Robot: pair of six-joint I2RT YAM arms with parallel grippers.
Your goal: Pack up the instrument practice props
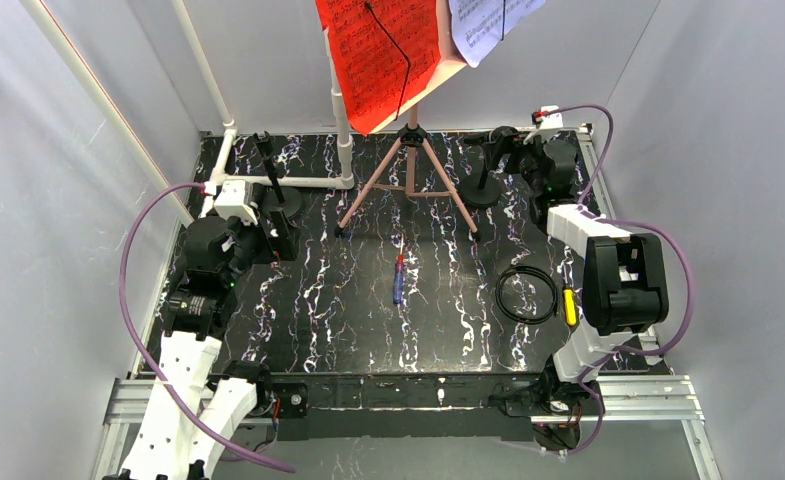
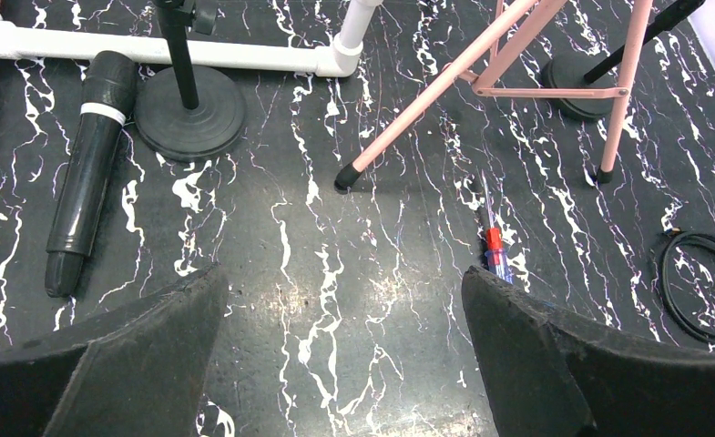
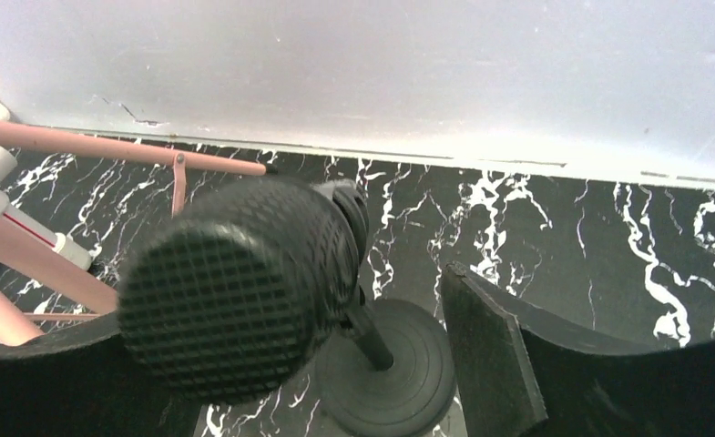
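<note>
Black microphone (image 2: 85, 173) lies flat, head seemingly toward pipe frame (image 2: 153, 50).

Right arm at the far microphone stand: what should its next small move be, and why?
Probably close the right tool on the microphone. The mesh head sits between the open fingers, with a gap showing on one side, so nothing is gripped yet. The microphone is up on its stand above the round base, so it looks ready to be lifted off.

Lab cell: white walls (image 1: 58, 200), aluminium rails (image 1: 628, 397), marbled black tabletop (image 1: 368, 330).
</note>
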